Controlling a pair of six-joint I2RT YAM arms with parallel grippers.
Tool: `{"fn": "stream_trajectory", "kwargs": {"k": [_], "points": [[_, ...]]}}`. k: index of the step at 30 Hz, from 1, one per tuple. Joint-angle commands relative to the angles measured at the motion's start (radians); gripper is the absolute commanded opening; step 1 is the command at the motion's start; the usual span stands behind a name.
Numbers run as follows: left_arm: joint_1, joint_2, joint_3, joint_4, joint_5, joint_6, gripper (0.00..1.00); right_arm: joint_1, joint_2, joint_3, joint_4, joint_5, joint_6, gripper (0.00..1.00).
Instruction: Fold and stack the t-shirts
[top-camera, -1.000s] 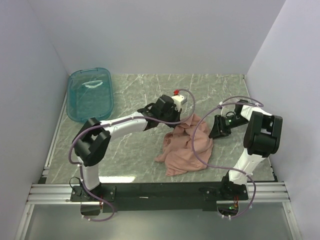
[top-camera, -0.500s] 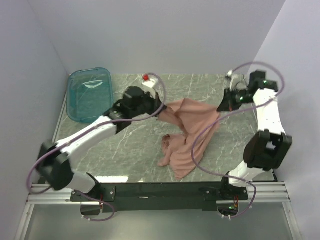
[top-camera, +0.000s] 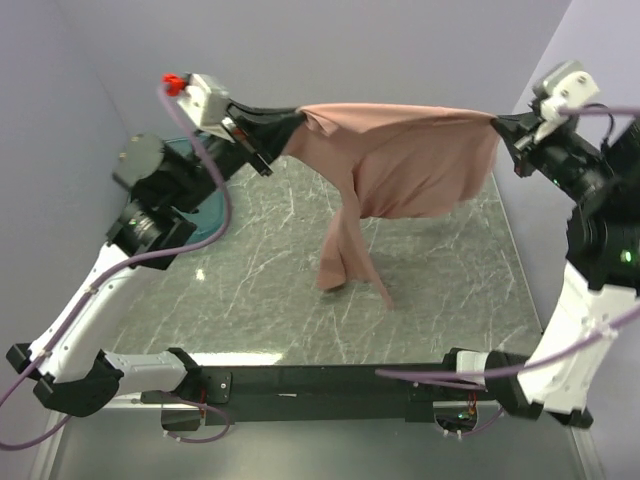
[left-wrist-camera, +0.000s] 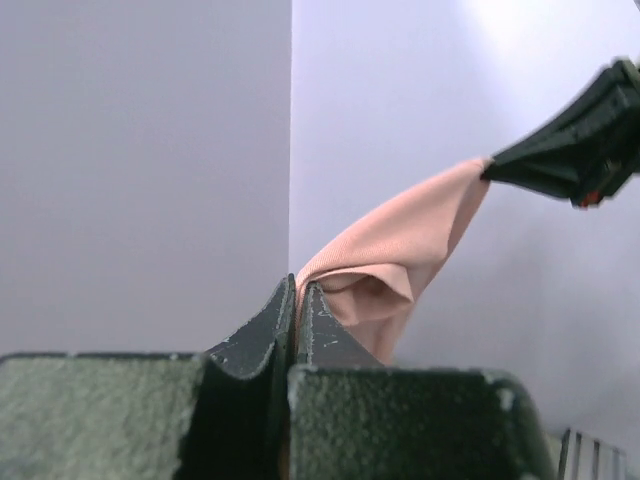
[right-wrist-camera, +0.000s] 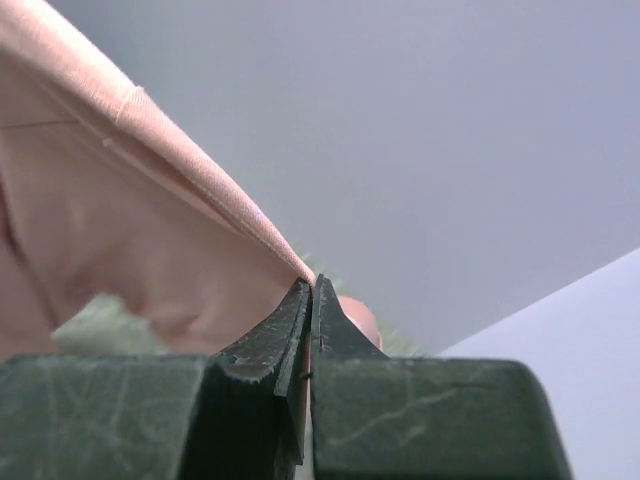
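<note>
Left gripper (top-camera: 278, 138) and right gripper (top-camera: 503, 128), each pinched shut on an upper edge of the dusty-pink t-shirt (top-camera: 410, 165), hold it stretched high above the table (top-camera: 240, 290), probably so the hanging cloth can fall open for folding.

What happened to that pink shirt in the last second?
The left gripper and right gripper swung up and apart, hoisting the t-shirt and stretching it between them. The right one closed on its edge; the left kept its hold. The shirt's low end still seems to touch the table; the teal tub stayed put.
</note>
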Motion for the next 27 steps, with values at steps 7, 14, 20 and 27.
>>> {"fn": "stream_trajectory", "kwargs": {"k": [7, 14, 20, 27], "points": [[0.008, -0.05, 0.197, 0.049, -0.058, 0.09, 0.0, -0.009, -0.097, -0.02, 0.313, 0.115, 0.118, 0.0], [0.008, -0.08, 0.109, 0.04, -0.156, 0.128, 0.0, -0.006, -0.087, -0.092, 0.308, 0.074, 0.145, 0.0], [0.066, -0.047, 0.03, 0.046, -0.273, 0.144, 0.0, 0.083, -0.031, -0.217, 0.311, 0.147, 0.114, 0.0], [0.271, 0.154, 0.215, 0.075, -0.164, 0.058, 0.0, 0.154, 0.178, -0.054, 0.426, 0.288, 0.18, 0.0]]}}
